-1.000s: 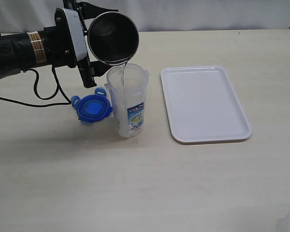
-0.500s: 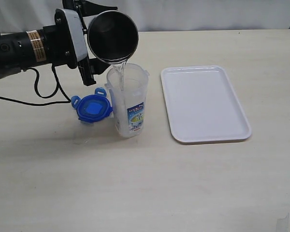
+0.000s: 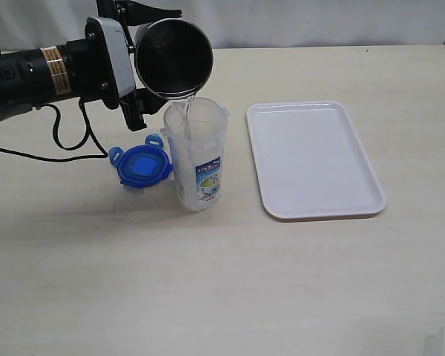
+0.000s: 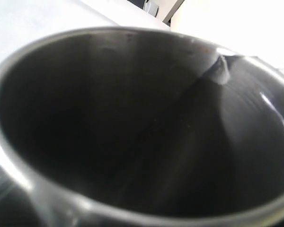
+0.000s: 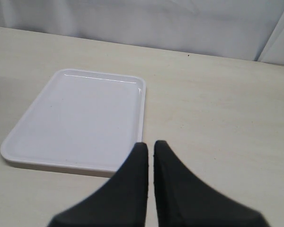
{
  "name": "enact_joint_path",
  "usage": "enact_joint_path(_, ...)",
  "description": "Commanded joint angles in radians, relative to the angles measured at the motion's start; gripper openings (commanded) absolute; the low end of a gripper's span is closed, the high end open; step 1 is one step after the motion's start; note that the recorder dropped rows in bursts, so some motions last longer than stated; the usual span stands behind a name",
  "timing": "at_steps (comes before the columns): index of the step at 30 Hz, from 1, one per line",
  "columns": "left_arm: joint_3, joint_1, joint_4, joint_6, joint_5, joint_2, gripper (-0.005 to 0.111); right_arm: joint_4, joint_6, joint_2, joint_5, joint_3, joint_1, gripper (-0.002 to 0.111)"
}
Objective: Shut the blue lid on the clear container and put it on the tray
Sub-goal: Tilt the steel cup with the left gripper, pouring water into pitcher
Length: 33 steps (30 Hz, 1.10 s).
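The clear container (image 3: 199, 159) stands upright and uncovered at mid-table, its blue-and-white label facing the camera. My left gripper (image 3: 150, 63) is shut on a grey metal cup (image 3: 174, 58), tilted over the container's mouth with a thin stream of water running in. In the left wrist view the cup's dark inside (image 4: 132, 132) fills the picture and hides the fingers. The blue lid (image 3: 142, 165) lies flat on the table just left of the container. Right of the container sits the white tray (image 3: 315, 159), bare. My right gripper (image 5: 150, 146) is shut on nothing, held well away from the tray (image 5: 80, 118).
A black cable (image 3: 67, 144) loops over the table behind and left of the lid. A pale curtain (image 5: 146, 21) runs along the table's far edge. Bare tabletop (image 3: 222, 289) stretches in front of the container and tray.
The left gripper and cup have risen very slightly; water keeps running into the container. The lid, container and tray have not moved.
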Motion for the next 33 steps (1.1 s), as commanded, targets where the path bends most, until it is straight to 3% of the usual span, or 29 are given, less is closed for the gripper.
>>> enact_joint_path(1, -0.008, -0.002, -0.041, 0.017, -0.064, -0.019, 0.0, 0.003, 0.002, -0.004, 0.001, 0.001, -0.002, 0.005)
enact_joint_path(33, -0.008, -0.021, -0.074, 0.077, -0.056, -0.019, 0.0, 0.003, 0.002, -0.004, 0.001, 0.001, -0.002, 0.005)
